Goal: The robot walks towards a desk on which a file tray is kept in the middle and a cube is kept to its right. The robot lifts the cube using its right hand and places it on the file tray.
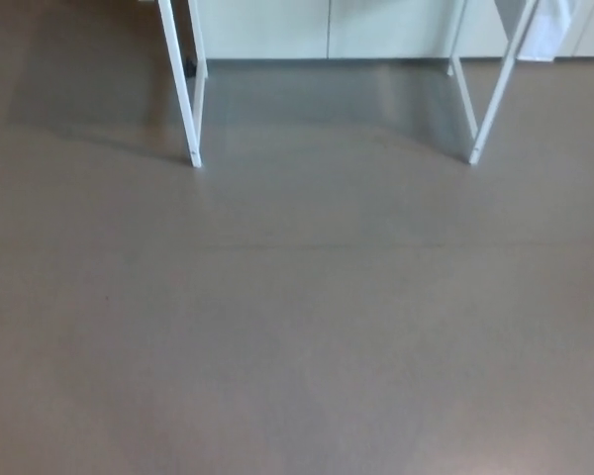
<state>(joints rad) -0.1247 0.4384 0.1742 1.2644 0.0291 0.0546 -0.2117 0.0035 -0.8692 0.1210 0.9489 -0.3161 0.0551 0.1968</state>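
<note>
Only the desk's white legs show in the head view: a left pair (183,89) and a right pair (490,94), standing on the floor at the top of the picture. The desk top, the file tray and the cube are out of view above the frame. Neither of my hands nor any part of my arms shows.
Grey-brown floor (297,327) fills most of the view between me and the desk legs. A white wall or cabinet front (322,28) runs behind the desk. A white cloth-like shape (549,30) hangs at the top right.
</note>
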